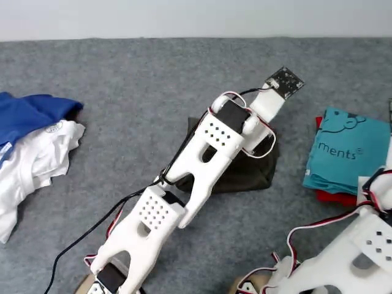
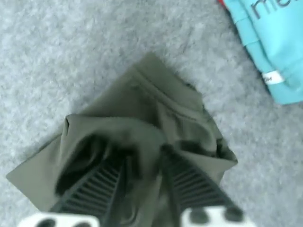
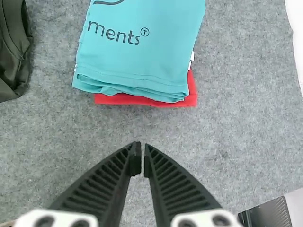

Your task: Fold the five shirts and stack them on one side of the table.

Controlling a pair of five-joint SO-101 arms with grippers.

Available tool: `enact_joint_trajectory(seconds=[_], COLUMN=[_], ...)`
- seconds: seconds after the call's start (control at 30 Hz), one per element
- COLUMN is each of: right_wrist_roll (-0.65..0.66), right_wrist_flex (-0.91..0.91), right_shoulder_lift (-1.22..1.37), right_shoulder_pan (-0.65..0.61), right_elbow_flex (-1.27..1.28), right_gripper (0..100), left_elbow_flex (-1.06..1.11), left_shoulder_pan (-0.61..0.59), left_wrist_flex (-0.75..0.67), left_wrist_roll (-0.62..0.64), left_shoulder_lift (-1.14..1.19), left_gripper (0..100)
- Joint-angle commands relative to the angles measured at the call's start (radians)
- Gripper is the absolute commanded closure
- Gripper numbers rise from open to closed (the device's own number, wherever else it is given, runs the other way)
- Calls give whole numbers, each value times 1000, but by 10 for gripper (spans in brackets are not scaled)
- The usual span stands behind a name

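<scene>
A dark olive shirt (image 1: 245,174) lies folded in the middle of the grey mat. My left gripper (image 2: 142,165) is slightly open above the olive shirt (image 2: 151,109), with no cloth pinched between its fingers. To the right, a folded teal shirt (image 1: 349,153) rests on a folded red shirt (image 1: 334,197). My right gripper (image 3: 142,158) is shut on nothing, hovering over bare mat just in front of the teal shirt (image 3: 142,47) and the red shirt (image 3: 142,99). A crumpled white shirt (image 1: 37,165) and a blue shirt (image 1: 30,113) lie at the far left.
The left arm (image 1: 202,165) stretches diagonally across the table from the near edge to the centre. The right arm's body (image 1: 361,245) stands at the near right corner. Open grey mat (image 1: 135,79) lies between the loose shirts and the olive one.
</scene>
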Motion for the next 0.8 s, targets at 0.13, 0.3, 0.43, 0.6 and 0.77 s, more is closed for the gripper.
enact_joint_trajectory(seconds=[0.13, 0.3, 0.43, 0.6, 0.77], right_wrist_roll=[40, 40, 40, 40, 40], right_wrist_flex=[38, 38, 38, 38, 38], right_shoulder_lift=[-15, -19, -19, -19, -19], right_shoulder_pan=[10, 12, 12, 12, 12], right_elbow_flex=[-2, -2, -2, -2, -2], right_gripper=[972, 972, 972, 972, 972], left_elbow_flex=[-142, -50, 110, 337, 535], left_shoulder_pan=[-21, -84, -173, -258, -270], left_wrist_flex=[55, 55, 55, 51, 20], left_wrist_roll=[-17, -63, -138, -201, -272], left_shoulder_lift=[-92, -207, -275, -290, -290], left_gripper=[798, 859, 974, 985, 985])
